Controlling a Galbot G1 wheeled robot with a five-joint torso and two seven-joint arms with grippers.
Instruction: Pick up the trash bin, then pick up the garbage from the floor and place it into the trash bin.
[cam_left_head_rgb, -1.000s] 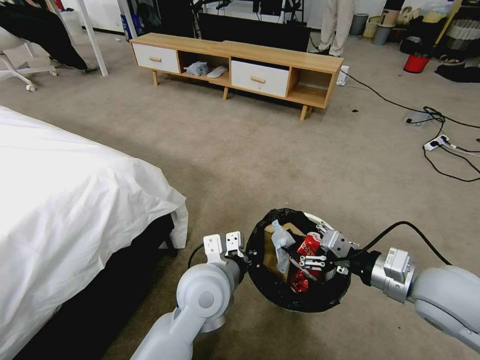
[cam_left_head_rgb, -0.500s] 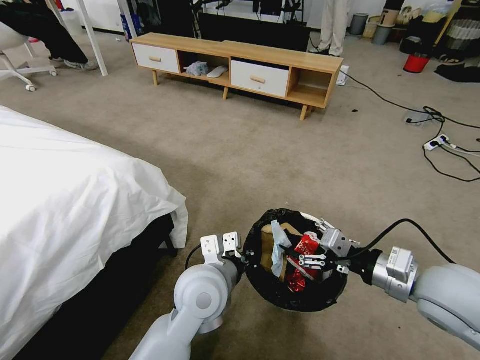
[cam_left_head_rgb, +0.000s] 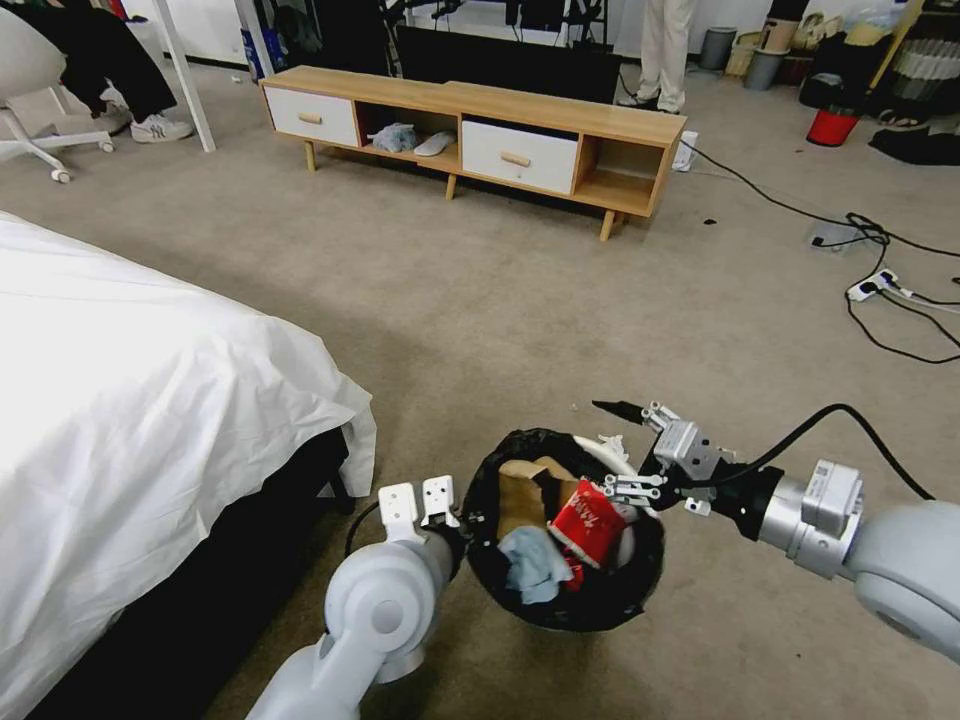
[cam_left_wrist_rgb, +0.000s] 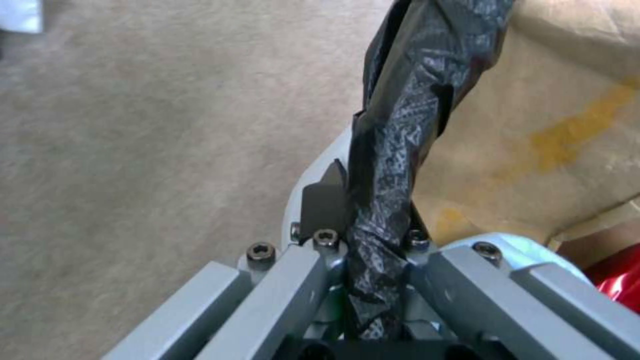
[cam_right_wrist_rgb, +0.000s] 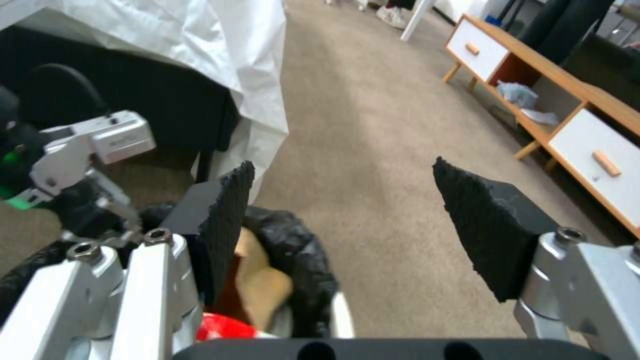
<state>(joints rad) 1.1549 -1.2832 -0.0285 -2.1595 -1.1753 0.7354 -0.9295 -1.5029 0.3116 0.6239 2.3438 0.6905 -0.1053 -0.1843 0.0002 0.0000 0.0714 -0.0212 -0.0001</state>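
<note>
The trash bin (cam_left_head_rgb: 600, 600), white with a black bag (cam_left_wrist_rgb: 400, 125) over its rim, hangs just above the floor (cam_left_head_rgb: 520, 300). My left gripper (cam_left_head_rgb: 462, 520) is shut on its near-left rim; in the left wrist view the left gripper (cam_left_wrist_rgb: 363, 200) pinches the bag and rim. Garbage lies inside: a brown paper bag (cam_left_head_rgb: 518, 492), a red-and-white carton (cam_left_head_rgb: 585, 520) and a pale crumpled piece (cam_left_head_rgb: 527, 565). My right gripper (cam_left_head_rgb: 620, 450) hovers open over the bin's far-right rim, and the right gripper (cam_right_wrist_rgb: 353, 220) holds nothing between its black pads (cam_right_wrist_rgb: 227, 210).
A bed with a white sheet (cam_left_head_rgb: 130, 400) fills the left side, close to my left arm. A low wooden cabinet (cam_left_head_rgb: 470, 130) stands across the carpet. Cables and a power strip (cam_left_head_rgb: 875, 285) lie at the right. A red bucket (cam_left_head_rgb: 832, 126) stands far right.
My right gripper has risen out of the bin, leaving the red carton lying inside. The bin and left arm have shifted slightly left and lower in the view.
</note>
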